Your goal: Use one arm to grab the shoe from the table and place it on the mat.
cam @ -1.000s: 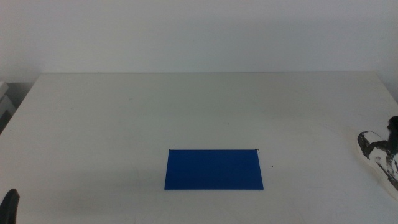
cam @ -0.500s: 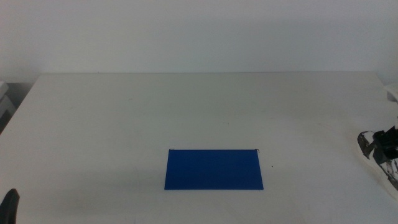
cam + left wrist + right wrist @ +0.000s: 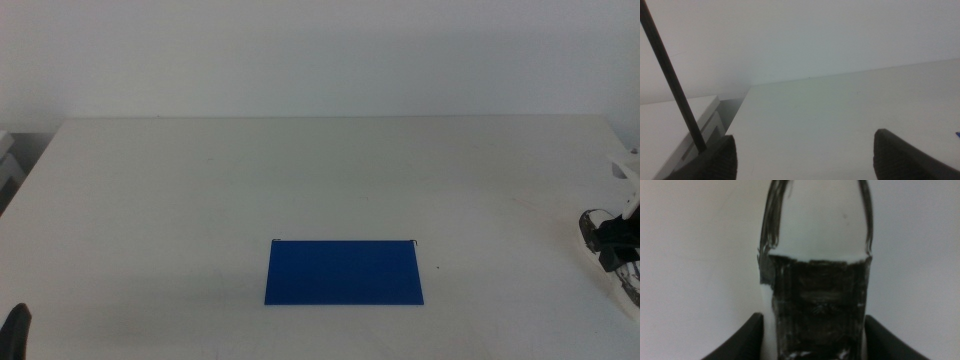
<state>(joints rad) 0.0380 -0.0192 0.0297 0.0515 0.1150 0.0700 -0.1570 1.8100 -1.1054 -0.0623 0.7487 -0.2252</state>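
Note:
The shoe, white with black patches, lies on the white table at the far right edge. My right gripper is down over its middle. In the right wrist view the shoe fills the middle and the gripper has a jaw pressed against each side of it. The blue mat lies flat at the front middle of the table, far to the left of the shoe, with nothing on it. My left gripper waits at the bottom left corner, open and empty.
The table's right edge runs just beyond the shoe. A grey-white block stands off the table's left side. A thin dark cable crosses the left wrist view.
My right gripper has come down and a little leftward onto the shoe, covering more of it. The shoe, the mat and the left gripper have not moved.

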